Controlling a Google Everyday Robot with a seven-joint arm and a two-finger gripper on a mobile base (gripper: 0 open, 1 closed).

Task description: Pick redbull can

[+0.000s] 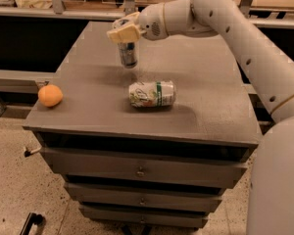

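Over the far part of the desk, your hand sits at the end of the white arm, which reaches in from the right side of the view. Its cream fingers are closed around the top of the redbull can, pinching it there, so the can hangs directly below your hand with its silver and blue body partly hidden by the fingers. The can stands close to upright, leaning only slightly. A dark shadow lies on the desk right under it, and you cannot tell from this view whether its base touches the surface or is just clear of it. Nearer to the camera than your hand, and a little to the right of it, a white-and-green can lies on its side, apart from the redbull can. Well off to the left of your hand and closer to the desk's front edge, an orange rests near the left corner, far from both cans. Below the hand, under the desktop, the front of the desk shows a stack of drawers with small knobs.
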